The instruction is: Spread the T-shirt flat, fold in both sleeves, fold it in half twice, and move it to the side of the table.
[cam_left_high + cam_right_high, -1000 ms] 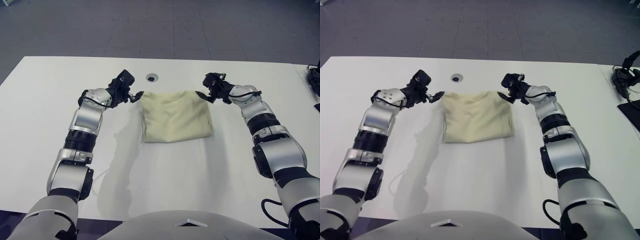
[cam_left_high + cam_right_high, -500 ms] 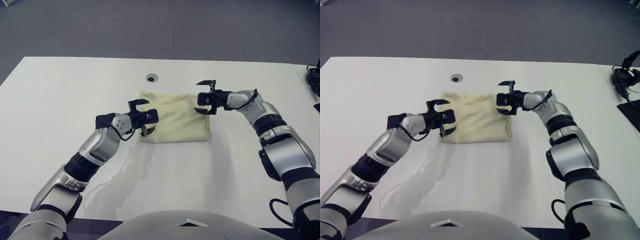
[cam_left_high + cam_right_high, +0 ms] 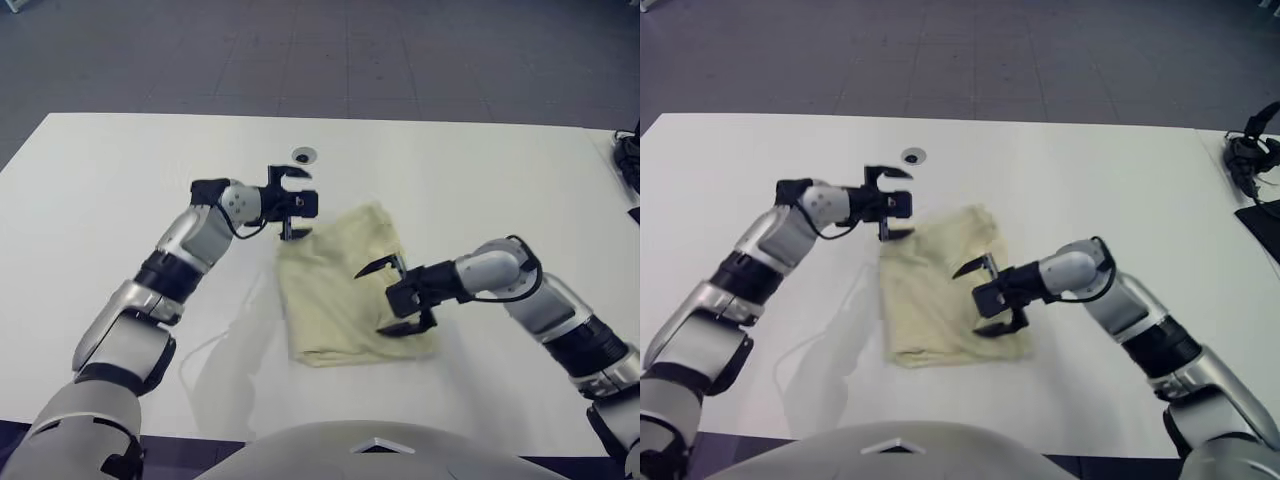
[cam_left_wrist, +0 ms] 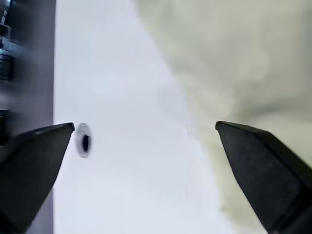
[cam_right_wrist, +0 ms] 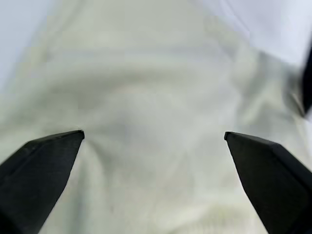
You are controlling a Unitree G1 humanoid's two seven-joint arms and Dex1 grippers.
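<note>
Left eye view: the T-shirt (image 3: 335, 290), pale yellow and folded into a compact bundle, lies near the middle of the desk (image 3: 480, 170), turned askew to the desk's edges. Its near edge sits well back from the desk's front edge, and its far corner points toward a small round grommet (image 3: 303, 155) set in the desk top.

The right hand (image 3: 370, 302) is over the T-shirt's near right part, its two fingers spread wide and holding nothing; whether the tips touch the cloth cannot be told. In the right wrist view the dark fingertips (image 5: 44, 156) stand far apart with creased cloth (image 5: 146, 112) across the gap.

The left hand (image 3: 305, 203) is at the T-shirt's far left corner, just beside the grommet, also wide open and holding nothing. Its lower finger is at the cloth's edge. The left wrist view shows bare desk (image 4: 122, 185) between the fingers, the grommet (image 4: 84, 141) by one fingertip and cloth (image 4: 253, 63) by the other.

White desk surface lies open to the left, right and front of the T-shirt. At the far right edge lie black cables (image 3: 1250, 150) and a dark flat object (image 3: 1265, 225). Grey tiled floor (image 3: 400, 50) lies beyond the far edge.
</note>
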